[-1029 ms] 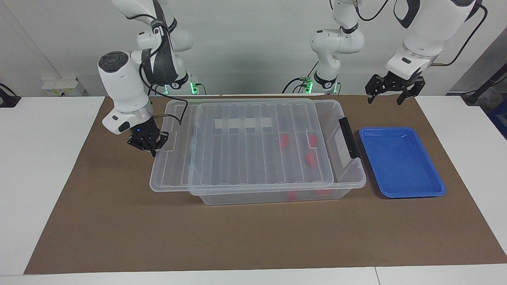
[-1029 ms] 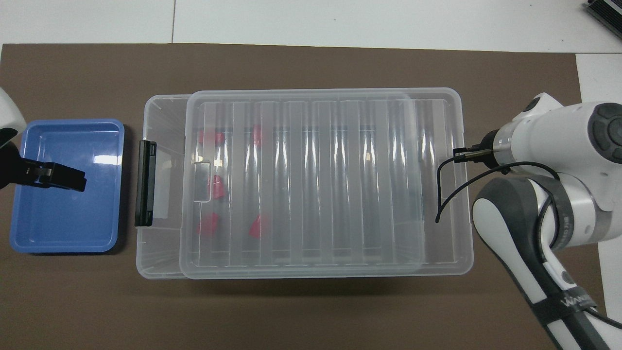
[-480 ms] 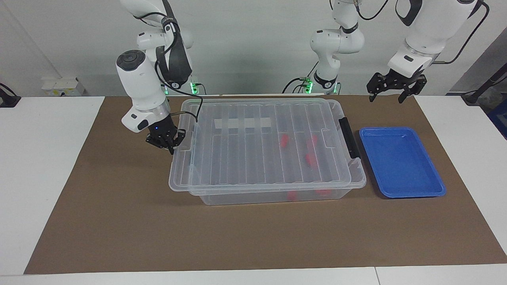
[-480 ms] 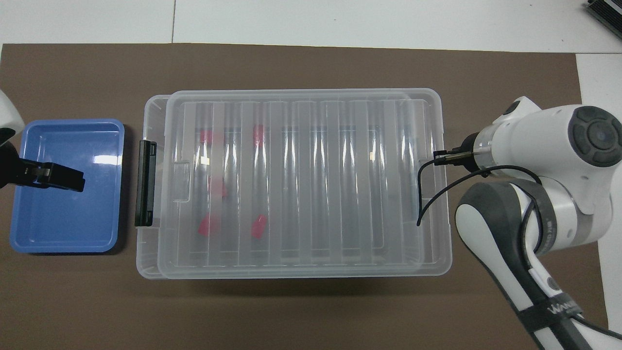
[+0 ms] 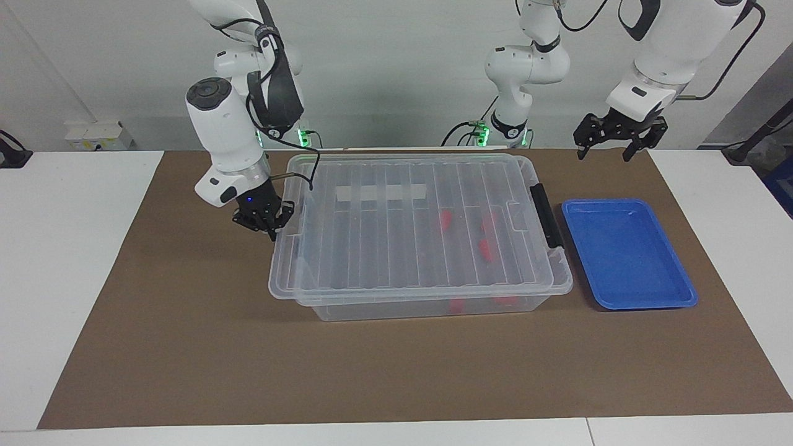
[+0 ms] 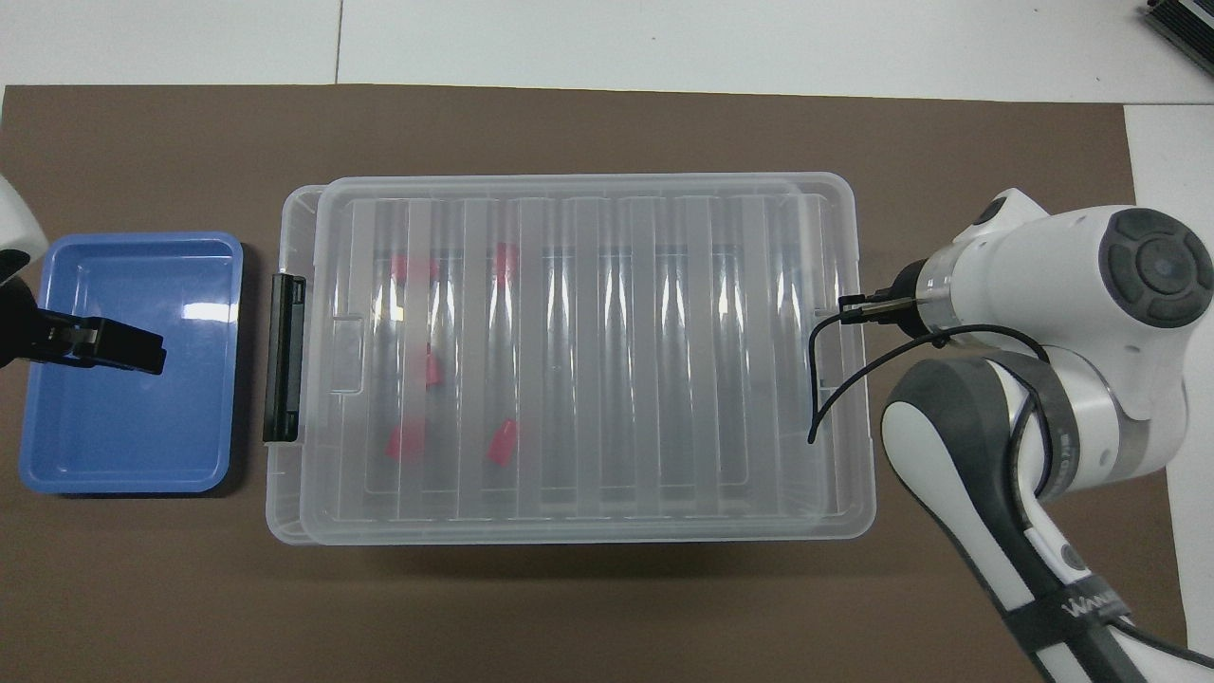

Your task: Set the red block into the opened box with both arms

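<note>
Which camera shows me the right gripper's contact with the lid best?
The facing view: the right gripper shows side-on, shut on the lid's edge at the right arm's end of the box. In the overhead view the gripper shows only from above.

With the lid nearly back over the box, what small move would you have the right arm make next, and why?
Probably a last short push of the lid toward the black handle. The right gripper, shut, sits at the lid's tab, and the lid overhangs the box at that end while a strip of rim by the handle shows uncovered. The red blocks are inside; the left gripper waits, open, above the blue tray.
</note>
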You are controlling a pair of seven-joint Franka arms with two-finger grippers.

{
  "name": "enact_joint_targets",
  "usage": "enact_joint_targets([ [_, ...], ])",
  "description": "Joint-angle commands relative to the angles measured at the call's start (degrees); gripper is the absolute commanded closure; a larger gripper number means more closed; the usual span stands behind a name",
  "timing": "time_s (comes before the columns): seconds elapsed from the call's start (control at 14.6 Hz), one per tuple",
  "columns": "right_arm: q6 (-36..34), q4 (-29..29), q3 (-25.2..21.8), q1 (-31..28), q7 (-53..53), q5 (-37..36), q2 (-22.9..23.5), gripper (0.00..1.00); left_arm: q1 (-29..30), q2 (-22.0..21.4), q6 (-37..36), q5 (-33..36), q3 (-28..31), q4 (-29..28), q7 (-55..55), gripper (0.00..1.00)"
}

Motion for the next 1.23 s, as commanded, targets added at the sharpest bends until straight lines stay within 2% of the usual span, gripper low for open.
enact_joint_targets([
  [0.0, 0.2, -0.2, 0.0, 0.9, 1.0, 2.3, 0.0, 1.0, -0.4, -0.7, -0.7, -0.5, 0.5, -0.4, -0.4, 0.0],
  [1.17, 0.1, -0.2, 0.1, 0.8, -1.6, 4.7, -0.1, 1.0, -0.4, -0.7, -0.7, -0.5, 0.5, -0.4, -0.4, 0.0],
])
